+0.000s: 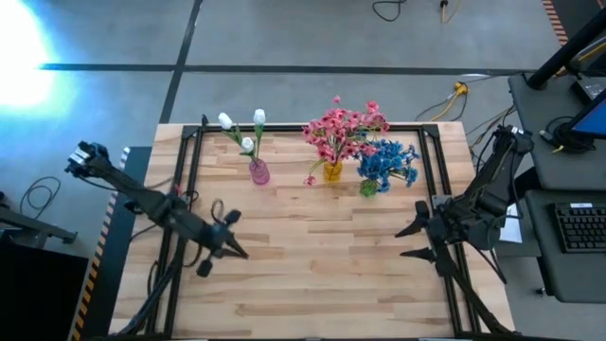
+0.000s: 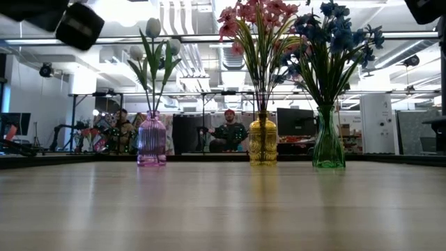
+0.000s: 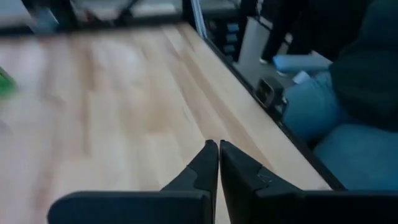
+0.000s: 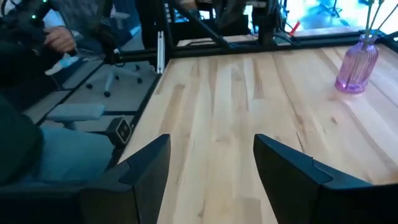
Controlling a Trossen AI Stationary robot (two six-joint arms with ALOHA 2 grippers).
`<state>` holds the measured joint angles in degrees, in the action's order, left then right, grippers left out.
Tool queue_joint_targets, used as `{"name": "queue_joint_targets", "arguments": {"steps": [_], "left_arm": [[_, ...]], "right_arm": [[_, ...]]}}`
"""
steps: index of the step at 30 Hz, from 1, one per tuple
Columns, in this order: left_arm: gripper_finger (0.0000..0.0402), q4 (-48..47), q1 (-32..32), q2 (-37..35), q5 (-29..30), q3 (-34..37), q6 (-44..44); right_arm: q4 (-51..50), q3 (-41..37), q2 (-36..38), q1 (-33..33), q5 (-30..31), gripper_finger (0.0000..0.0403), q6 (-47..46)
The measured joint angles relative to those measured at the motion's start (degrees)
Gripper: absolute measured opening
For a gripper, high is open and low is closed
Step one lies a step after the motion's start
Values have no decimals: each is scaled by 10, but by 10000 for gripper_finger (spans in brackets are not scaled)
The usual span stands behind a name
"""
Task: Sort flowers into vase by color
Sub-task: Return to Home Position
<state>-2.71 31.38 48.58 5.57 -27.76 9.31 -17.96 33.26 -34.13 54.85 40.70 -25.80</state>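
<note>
Three vases stand near the table's far edge. The pink glass vase [image 1: 258, 171] [image 2: 151, 140] [image 4: 356, 65] holds white buds [image 1: 241, 131]. The yellow vase [image 1: 332, 171] [image 2: 263, 139] holds pink blossoms [image 1: 343, 126]. The green vase [image 1: 368, 188] [image 2: 327, 138] holds blue blossoms [image 1: 389, 161]. My left gripper [image 1: 237, 248] [image 3: 218, 149] hovers shut over the table's left middle. My right gripper [image 1: 409, 240] [image 4: 211, 152] hovers open over the right middle. Neither touches anything.
A black frame [image 1: 189, 152] runs along the table's left, far and right sides. A pink petal piece [image 1: 309, 179] lies by the yellow vase. Bare wood [image 1: 322, 256] spans between the arms. People sit beyond the table [image 2: 230, 131], and a person's legs [image 3: 348, 106] are beside it.
</note>
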Motion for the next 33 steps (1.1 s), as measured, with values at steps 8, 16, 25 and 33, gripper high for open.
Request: {"name": "queue_joint_targets", "arguments": {"steps": [8, 16, 25, 33], "left_arm": [[0, -53, -39, -127, -2, 19, -133], [0, -29, -49, -226, -2, 88, -137], [0, -19, -97, -288, -2, 122, -173], [0, -29, -122, -315, -2, 141, -176]], "right_arm": [[90, -23, 0, 0, 35, 214, 103], [248, -54, 6, -25, 39, 214, 284], [289, -83, 18, -108, -55, 194, 305], [364, -155, 35, -194, -136, 158, 310]]}}
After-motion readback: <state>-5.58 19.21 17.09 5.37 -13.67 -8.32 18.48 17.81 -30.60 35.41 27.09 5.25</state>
